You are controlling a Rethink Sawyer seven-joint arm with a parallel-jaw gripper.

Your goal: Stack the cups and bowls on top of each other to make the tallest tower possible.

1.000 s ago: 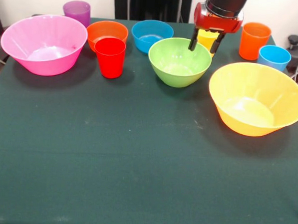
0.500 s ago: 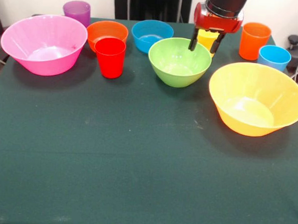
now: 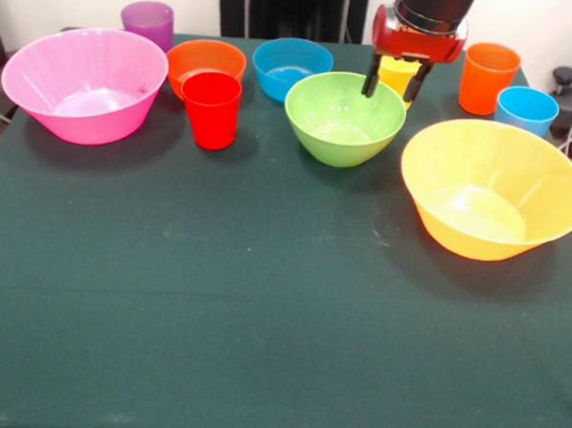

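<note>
Red-and-black gripper hovers in front of an upright yellow plastic tumbler, fingers apart and not touching it, and the fingers and bowl rim hide much of the cup. Left of it stands a mouth-up red plastic tumbler. Just below-left sits a lime green plastic bowl; right, an orange plastic tumbler.

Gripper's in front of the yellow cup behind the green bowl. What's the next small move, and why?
Probably move the gripper over the yellow cup. Its two fingers look open, both in front of the cup, which stands just behind the green bowl. Nothing is stacked yet, so a grasp comes first.
</note>
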